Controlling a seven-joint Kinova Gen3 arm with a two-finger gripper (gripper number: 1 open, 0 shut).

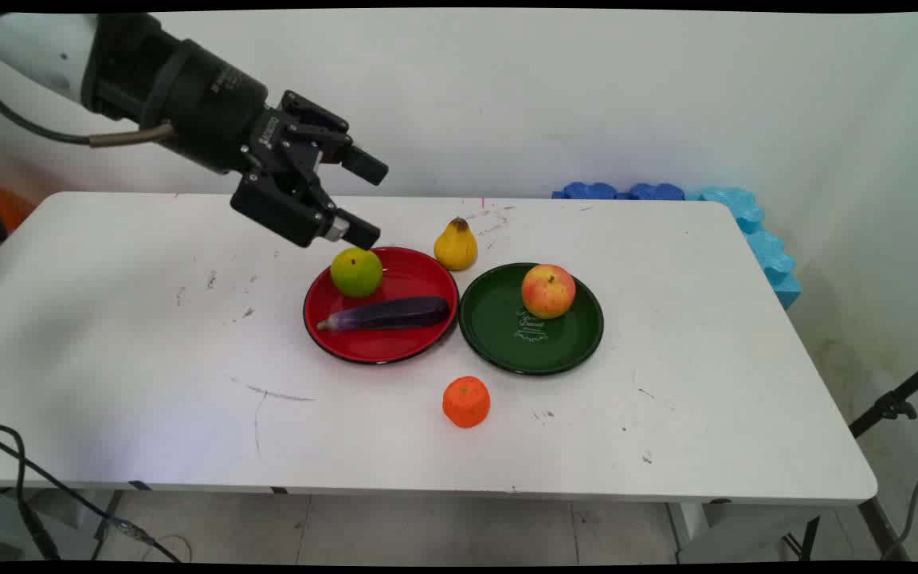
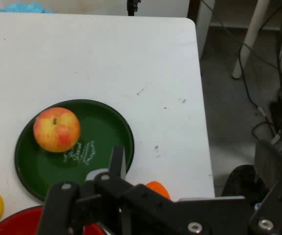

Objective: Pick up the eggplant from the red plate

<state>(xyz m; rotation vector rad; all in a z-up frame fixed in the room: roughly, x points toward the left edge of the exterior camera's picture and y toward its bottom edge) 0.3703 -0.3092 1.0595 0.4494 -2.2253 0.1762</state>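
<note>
The main view is fixed above the table's near side, looking down across it toward the wall. The hand view rides the hand, well above the table, looking along the gripper. Both show the green plate, apple and, probably, the orange.

Red plate and green plate glossy, enamel-like; table matt white, scuffed; eggplant smooth, shiny; gripper matt black.
</note>
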